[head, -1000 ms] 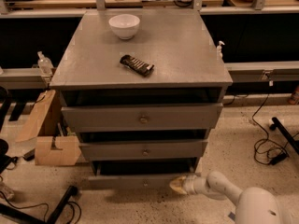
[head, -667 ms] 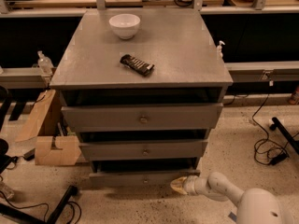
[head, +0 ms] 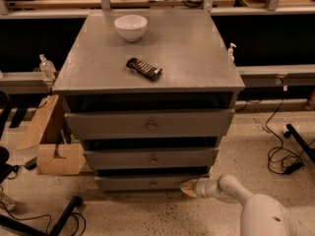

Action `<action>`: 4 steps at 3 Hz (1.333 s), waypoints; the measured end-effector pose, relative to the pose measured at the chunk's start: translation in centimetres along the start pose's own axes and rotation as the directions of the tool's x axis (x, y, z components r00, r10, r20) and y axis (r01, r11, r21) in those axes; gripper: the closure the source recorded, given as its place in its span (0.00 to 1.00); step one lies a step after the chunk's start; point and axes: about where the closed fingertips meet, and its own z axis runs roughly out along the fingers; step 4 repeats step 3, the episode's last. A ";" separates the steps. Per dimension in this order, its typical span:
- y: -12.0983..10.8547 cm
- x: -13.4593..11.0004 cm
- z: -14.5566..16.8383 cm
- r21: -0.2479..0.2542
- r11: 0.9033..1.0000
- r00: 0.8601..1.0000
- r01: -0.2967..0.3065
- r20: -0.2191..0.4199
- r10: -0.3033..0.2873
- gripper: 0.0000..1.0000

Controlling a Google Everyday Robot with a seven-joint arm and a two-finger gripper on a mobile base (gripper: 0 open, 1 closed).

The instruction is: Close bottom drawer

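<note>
Low against the bottom drawer (head: 147, 183) — right end — the down-slanting arm's end effector (head: 188, 187) sits closed, empty.

The claw (head: 190, 187), low beside the bottom drawer (head: 147, 183), is a pale tan tapered tip on a smooth white arm (head: 231, 188) of rounded, bulbous segments

gripper (head: 187, 187) before bottom drawer (head: 142, 183), right end

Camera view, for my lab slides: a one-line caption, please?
Robot hand at the right end of the bottom drawer, below a cabinet topped with bowl and snack bar.
</note>
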 end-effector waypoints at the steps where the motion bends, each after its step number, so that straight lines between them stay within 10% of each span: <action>1: -2.5 -1.0 0.6 0.008 1.000 1.000 -0.004 0.000 0.004 1.00; 4: -2.2 -1.3 0.1 0.010 1.000 1.000 -0.006 0.000 0.006 1.00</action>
